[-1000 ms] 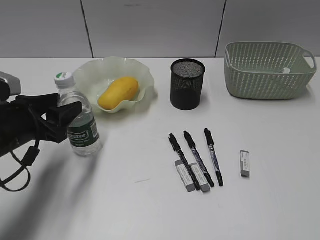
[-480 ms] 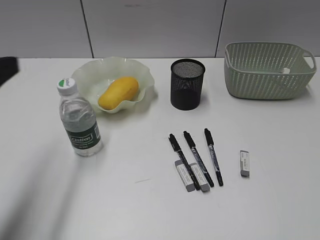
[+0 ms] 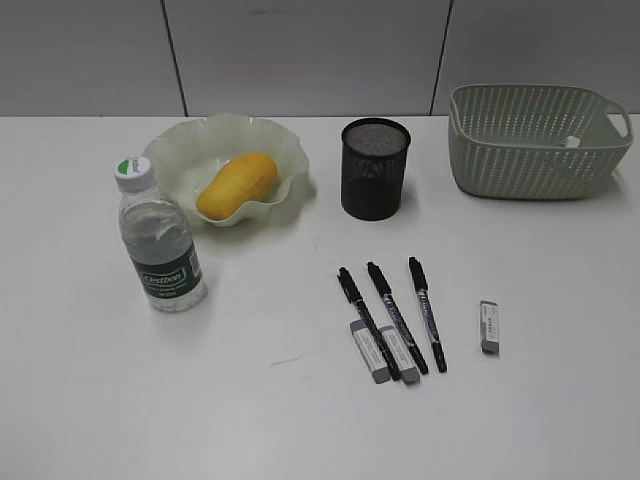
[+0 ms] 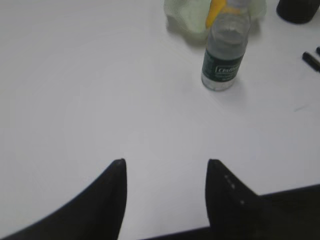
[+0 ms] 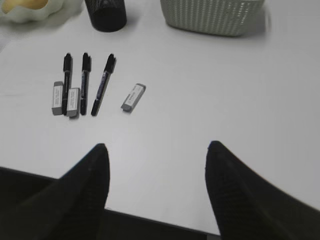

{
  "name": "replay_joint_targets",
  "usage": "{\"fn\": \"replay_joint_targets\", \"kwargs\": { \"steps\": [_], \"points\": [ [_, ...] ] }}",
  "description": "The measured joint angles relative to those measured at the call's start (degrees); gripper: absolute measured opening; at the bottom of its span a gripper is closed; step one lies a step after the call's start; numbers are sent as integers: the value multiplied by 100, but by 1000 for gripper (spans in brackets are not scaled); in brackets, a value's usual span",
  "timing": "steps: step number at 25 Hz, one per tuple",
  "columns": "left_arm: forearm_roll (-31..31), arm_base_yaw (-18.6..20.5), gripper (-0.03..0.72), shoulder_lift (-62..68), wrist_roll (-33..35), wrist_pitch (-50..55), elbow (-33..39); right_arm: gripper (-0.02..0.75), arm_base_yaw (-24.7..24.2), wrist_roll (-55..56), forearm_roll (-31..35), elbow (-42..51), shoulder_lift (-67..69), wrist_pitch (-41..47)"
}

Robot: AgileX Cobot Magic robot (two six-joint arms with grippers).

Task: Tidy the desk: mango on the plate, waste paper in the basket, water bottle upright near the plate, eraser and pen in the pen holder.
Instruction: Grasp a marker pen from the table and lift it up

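Observation:
The yellow mango lies in the wavy-rimmed green plate. Just left of the plate, the water bottle stands upright on the desk. Three black pens and three grey erasers lie in front of the black mesh pen holder. The waste paper shows only as a small white patch inside the basket. My left gripper hangs open over bare desk, well short of the bottle. My right gripper is open too, with the pens and an eraser ahead of it.
Neither arm shows in the exterior view. A grey panelled wall runs behind the desk. In the right wrist view the pen holder and the basket stand at the far edge.
My left gripper has let go of the bottle and drawn back to the left, out of the exterior view. The bottle stays upright where it was.

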Motion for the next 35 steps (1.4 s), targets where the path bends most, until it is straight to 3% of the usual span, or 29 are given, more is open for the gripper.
{"fn": "replay_joint_targets", "kwargs": {
  "steps": [7, 10, 13, 15, 17, 20, 24, 29, 35],
  "points": [
    [-75, -11, 379, -938, 149, -392, 236, 482, 55, -576, 557, -145, 2172, -942],
    [-99, -11, 372, -938, 154, -434, 269, 481, 113, -1048, 999, -285, 3730, -1422],
    [-100, -11, 367, -938, 154, -454, 269, 479, 575, -1283, 1402, -759, 5781, -1974],
    [-104, -11, 364, -938, 154, -456, 269, 476, 1088, -962, 1169, -1266, 6977, -2232],
    [-104, -11, 363, -938, 154, -456, 269, 473, 1680, -68, 473, -1889, 8215, -2293],
    [-104, -11, 363, -938, 154, -456, 269, 473, 2132, 1258, -376, -2922, 9607, -2163],
    [-104, -11, 360, -938, 154, -456, 269, 473, 2220, 1720, -431, -4005, 10921, -1893],
    [-104, -11, 352, -938, 154, -456, 269, 456, 2220, 1793, -426, -4608, 11593, -1800],
    [-104, -11, 351, -938, 156, -461, 269, 295, 2220, 1799, -420, -4835, 11971, -1773]
  ]
}}
